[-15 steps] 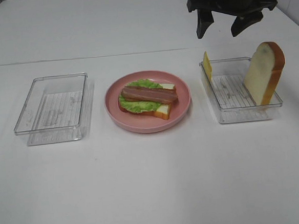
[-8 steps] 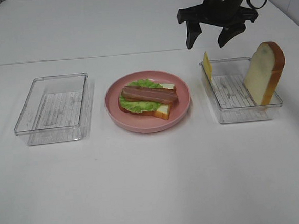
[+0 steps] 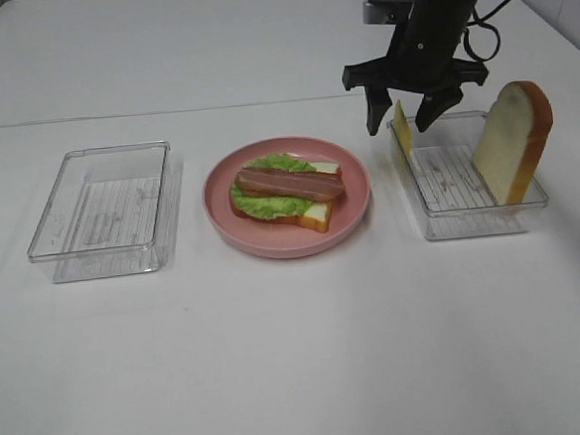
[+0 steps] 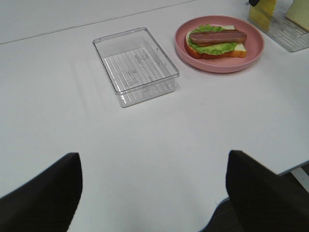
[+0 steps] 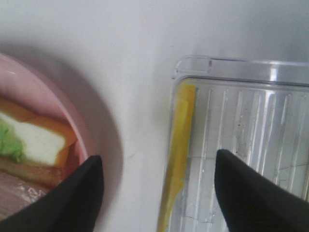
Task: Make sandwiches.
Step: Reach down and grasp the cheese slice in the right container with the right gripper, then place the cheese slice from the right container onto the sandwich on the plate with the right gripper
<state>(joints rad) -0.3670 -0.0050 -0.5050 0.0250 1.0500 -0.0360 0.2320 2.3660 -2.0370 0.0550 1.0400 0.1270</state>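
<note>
The right pincer (image 3: 400, 122) has come down and leftward from above the far edge of the right tray (image 3: 469, 213). Its jaws now stand apart, one on either side of the upright cheese slice (image 3: 403, 133), and are not clenched on it. Nothing else has shifted.

The left pincer (image 4: 152, 193) is released, jaws wide, grasping nothing. The left tray (image 3: 98, 206) lies ahead of it. Left of the right pincer sits the pink plate (image 3: 220, 218), which carries the sandwich (image 3: 286, 190): bread, lettuce, and bacon on top. Between the right pincer's jaws, the cheese slice leans on the tray wall nearest the plate. Right of that pincer, a bread slice (image 3: 512, 142) stands tilted against the tray's opposite wall.
</note>
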